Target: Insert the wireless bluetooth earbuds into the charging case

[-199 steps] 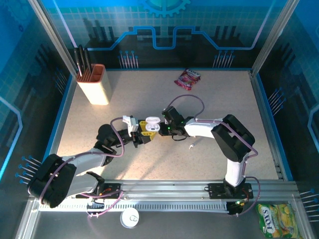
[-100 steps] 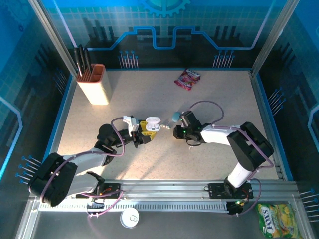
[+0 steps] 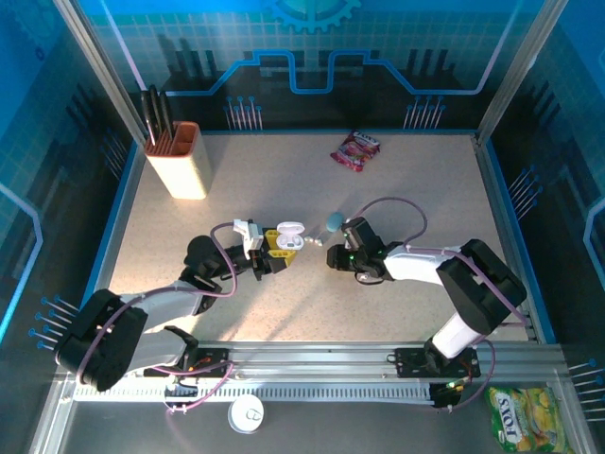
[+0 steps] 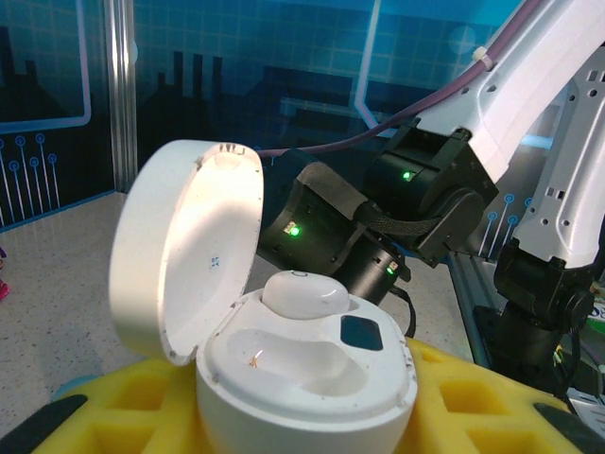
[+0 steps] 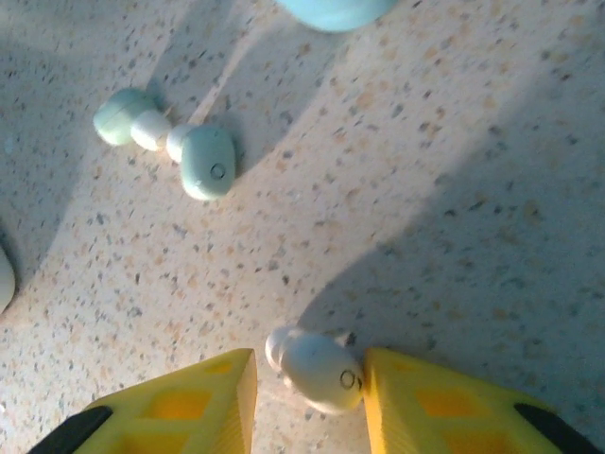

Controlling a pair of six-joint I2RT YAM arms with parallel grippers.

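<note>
Low on the table, the right gripper (image 5: 307, 367) straddles 1 loose earbud (image 5: 319, 372); the left gripper (image 3: 280, 248) is clamped on the open charging case (image 4: 302, 369).
The right gripper's yellow fingers (image 5: 170, 407) stand apart, with the white loose earbud lying on the speckled table (image 5: 454, 189) between them, touching 1 pad. 2 light-blue earbuds (image 5: 208, 163) lie end to end farther off, near a light-blue case (image 5: 336, 9). The white charging case sits lid up, 1 seated earbud (image 4: 302, 291) in it.
</note>
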